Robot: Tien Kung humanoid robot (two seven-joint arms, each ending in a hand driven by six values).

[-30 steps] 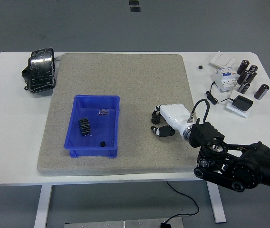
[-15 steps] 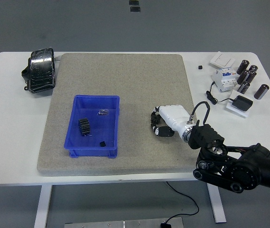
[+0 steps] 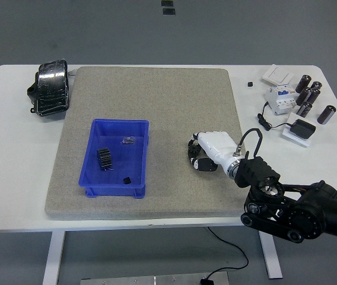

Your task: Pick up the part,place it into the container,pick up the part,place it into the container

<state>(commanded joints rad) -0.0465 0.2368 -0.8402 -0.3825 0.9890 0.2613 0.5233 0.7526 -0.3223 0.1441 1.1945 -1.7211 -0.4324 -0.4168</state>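
The right robot hand (image 3: pixel 203 155) rests on the grey mat (image 3: pixel 156 101), its dark fingers (image 3: pixel 196 161) curled (whether they hold anything cannot be told). The blue container (image 3: pixel 116 126) left of it holds a black finned part (image 3: pixel 104 158).

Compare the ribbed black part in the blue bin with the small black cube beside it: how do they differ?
The ribbed black part is clearly larger and has fins; the small black cube is tiny and looks plain. The ribbed part lies near the middle of the blue bin, the cube near its front wall. Both are black and rest loose on the bin floor.
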